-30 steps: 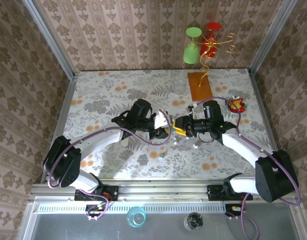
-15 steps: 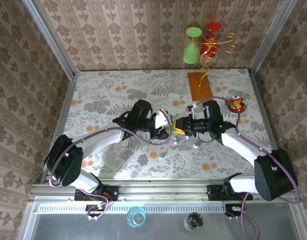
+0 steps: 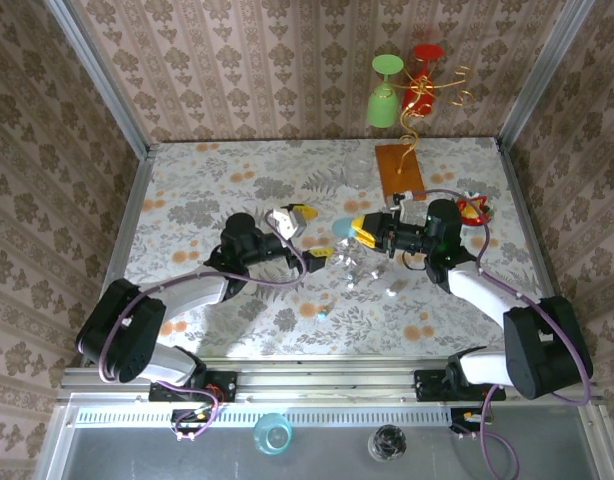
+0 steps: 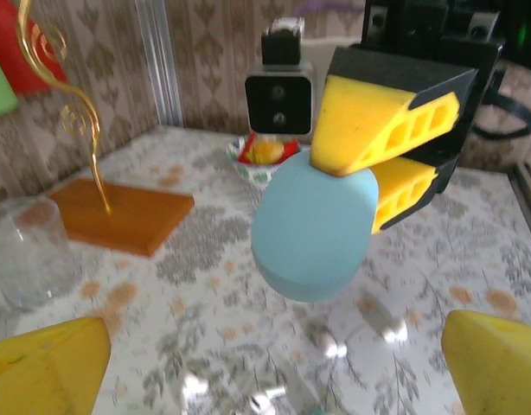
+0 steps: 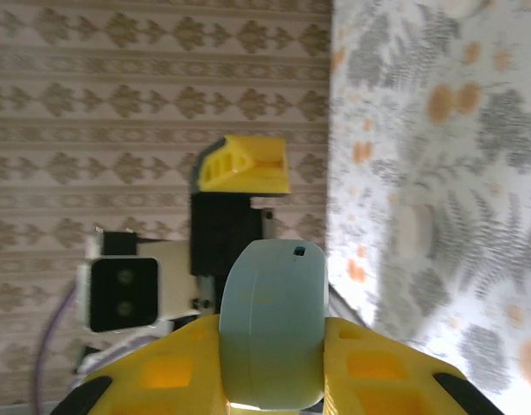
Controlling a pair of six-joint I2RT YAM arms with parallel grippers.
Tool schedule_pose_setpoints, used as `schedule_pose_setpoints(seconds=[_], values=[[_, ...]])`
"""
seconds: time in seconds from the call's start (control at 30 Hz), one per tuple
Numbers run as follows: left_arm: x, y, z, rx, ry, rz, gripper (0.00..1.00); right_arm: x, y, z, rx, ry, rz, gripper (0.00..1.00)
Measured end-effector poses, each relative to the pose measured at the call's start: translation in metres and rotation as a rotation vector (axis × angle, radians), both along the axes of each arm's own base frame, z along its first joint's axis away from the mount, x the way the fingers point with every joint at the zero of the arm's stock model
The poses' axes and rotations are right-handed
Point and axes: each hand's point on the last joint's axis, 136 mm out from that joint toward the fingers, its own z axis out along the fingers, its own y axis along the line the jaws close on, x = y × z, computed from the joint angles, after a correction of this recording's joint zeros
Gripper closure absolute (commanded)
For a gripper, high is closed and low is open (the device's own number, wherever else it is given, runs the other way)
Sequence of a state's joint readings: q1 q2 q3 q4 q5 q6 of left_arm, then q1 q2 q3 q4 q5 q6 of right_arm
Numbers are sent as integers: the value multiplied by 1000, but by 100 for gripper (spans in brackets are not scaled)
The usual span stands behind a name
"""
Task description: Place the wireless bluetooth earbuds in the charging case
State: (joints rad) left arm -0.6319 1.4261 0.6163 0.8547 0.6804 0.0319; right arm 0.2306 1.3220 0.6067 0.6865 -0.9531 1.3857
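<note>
While our right gripper is pinching the teal charging case between narrowly parted jaws and holding it up off the table, our left gripper is standing wide open with nothing in it. The earbuds are lying loose on the table below, near the case but apart from it. We are judging the task barely begun: the case is looking shut, and every earbud is waiting to go in.
</note>
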Motion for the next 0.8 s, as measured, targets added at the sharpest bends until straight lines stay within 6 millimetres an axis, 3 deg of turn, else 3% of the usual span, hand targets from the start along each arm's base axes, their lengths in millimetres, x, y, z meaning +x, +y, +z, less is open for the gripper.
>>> schedule_pose_setpoints(seconds=[0.23, 0.4, 0.8], values=[[2, -1, 13, -111, -74, -29, 1, 18, 8, 5, 150, 59, -2, 90], [2, 0, 18, -141, -88, -43, 3, 11, 23, 12, 201, 65, 43, 90], [2, 1, 27, -166, -80, -115, 29, 1, 31, 33, 231, 5, 81, 93]])
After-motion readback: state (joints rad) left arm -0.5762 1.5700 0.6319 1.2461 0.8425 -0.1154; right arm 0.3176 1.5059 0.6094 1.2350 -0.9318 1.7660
